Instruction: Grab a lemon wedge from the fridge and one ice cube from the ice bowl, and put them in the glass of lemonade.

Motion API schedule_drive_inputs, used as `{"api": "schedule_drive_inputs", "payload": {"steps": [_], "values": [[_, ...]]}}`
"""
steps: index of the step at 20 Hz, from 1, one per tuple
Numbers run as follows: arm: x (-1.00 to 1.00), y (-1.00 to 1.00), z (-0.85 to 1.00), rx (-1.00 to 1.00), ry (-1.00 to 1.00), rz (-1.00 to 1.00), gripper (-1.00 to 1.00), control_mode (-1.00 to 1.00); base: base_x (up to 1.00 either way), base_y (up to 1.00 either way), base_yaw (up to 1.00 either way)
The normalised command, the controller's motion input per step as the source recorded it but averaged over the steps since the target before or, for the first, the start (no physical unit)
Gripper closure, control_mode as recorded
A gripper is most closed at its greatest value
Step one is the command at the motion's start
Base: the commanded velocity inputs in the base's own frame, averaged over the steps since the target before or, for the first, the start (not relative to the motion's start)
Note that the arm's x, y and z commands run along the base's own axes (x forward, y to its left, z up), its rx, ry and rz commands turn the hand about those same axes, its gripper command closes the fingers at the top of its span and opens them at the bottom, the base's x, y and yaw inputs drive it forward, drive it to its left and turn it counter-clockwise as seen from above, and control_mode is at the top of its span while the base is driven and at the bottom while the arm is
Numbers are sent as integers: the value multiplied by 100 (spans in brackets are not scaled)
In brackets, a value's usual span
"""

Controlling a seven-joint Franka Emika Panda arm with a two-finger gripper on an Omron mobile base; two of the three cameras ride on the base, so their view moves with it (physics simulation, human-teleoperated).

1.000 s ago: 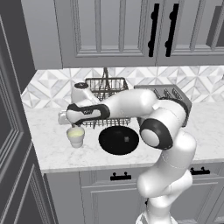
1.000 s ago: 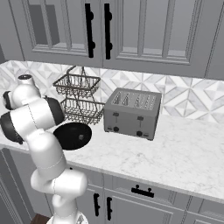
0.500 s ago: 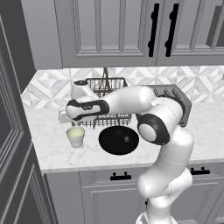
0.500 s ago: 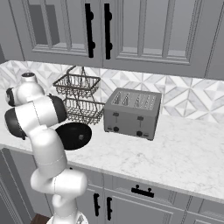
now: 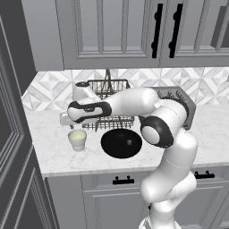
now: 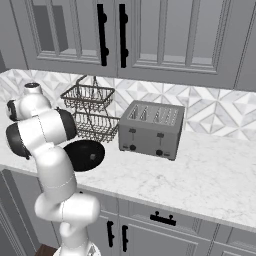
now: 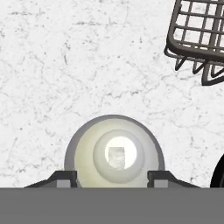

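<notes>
Grey kitchen, marble tabletop (image 5: 53, 147). Glass of lemonade (image 5: 77, 139) left of centre, beside ice bowl (image 5: 121, 143). Hand (image 5: 65, 119) above glass, fingers now parted, released. Ice cube (image 7: 117, 157) now in glass: ice step judged done.

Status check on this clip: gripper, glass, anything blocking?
Gripper open above the glass of lemonade. Ice cube in the glass. Wire rack off to one side, nothing blocking.
</notes>
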Motion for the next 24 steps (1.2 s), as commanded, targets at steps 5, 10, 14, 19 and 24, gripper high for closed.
{"api": "schedule_drive_inputs", "payload": {"steps": [5,10,14,19,24], "values": [[0,0,0,0,0,0,-100,-100,0,0,0],[-10,-18,7,2,-2,0,-100,-100,0,0,0],[-47,-6,39,9,-13,0,-100,-100,0,0,0],[-40,0,25,4,-14,0,-100,-100,0,0,0],[-43,0,22,1,-16,0,-100,-100,0,0,0]]}}
